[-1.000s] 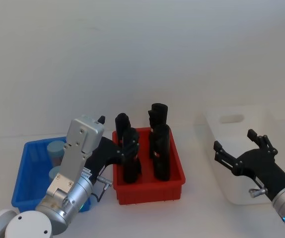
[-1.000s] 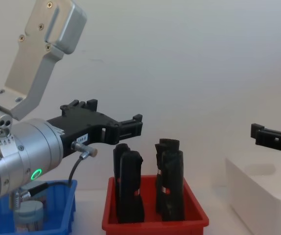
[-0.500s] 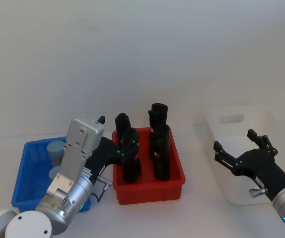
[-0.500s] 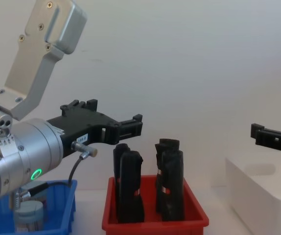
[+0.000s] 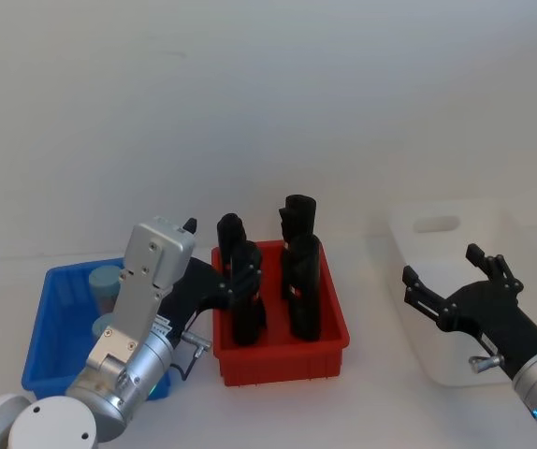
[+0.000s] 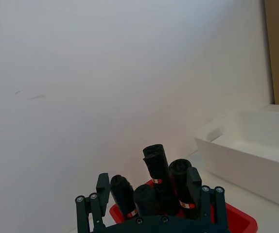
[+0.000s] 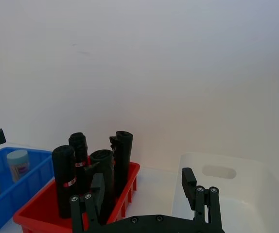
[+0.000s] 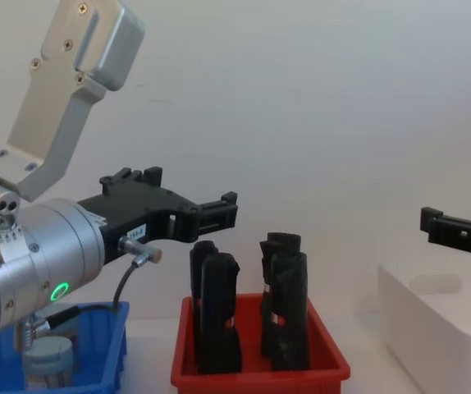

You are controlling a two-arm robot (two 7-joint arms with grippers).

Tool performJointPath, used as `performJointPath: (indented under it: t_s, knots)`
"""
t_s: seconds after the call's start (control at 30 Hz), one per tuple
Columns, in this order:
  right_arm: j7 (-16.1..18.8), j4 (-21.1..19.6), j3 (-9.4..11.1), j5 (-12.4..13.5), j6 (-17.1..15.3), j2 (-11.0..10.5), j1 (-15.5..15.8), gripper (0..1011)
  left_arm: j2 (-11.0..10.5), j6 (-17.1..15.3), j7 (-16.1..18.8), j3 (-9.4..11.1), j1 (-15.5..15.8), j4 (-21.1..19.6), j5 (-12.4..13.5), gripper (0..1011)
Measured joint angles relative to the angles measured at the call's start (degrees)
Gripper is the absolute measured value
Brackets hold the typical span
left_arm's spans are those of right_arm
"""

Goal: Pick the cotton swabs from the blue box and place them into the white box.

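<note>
**Left Gripper Held High at the Red Bin's Left Edge, Swabs Untouched**

The red bin (image 5: 283,360), packed with tall black objects (image 5: 301,281), stood in the middle of the table. The blue box (image 5: 39,346) sat just to the left of it. In that box stood the cotton swabs (image 5: 108,285), two lidded jars, upright, near the middle. The white box (image 5: 474,224) lay to the red bin's right, a little apart.

The left gripper (image 6: 148,187) hung above the red bin's left edge with its fingers spread wide and nothing between them. It pointed towards the black objects, not down at the jars. The right gripper (image 7: 143,183) waited to the right of the red bin, raised, also spread and empty.

The step in hand looked like the approach to a first jar. To do it well, the left gripper would need to swing away from the red bin and tip downward. It should then descend straight over one lid, with its fingers clear of the neighbouring jar and the blue box's wall. It should close around the jar's body, below the lid, so that the smooth cylinder could not slip or tilt.
</note>
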State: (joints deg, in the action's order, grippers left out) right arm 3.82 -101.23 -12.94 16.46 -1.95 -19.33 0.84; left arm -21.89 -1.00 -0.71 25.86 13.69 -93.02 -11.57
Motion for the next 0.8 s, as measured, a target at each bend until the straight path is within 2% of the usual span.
performJointPath:
  t_s: [0.43,0.8]
  knots:
    - [0.0,0.0,0.0,0.0,0.0,0.0,0.0,1002,0.1,-2.5,-1.0,-1.6,1.6,2.5,-1.6,1004]
    - [0.0,0.0,0.0,0.0,0.0,0.0,0.0,1002,0.1,-6.3,-1.6,-3.6,3.6,6.5,-4.2,1004]
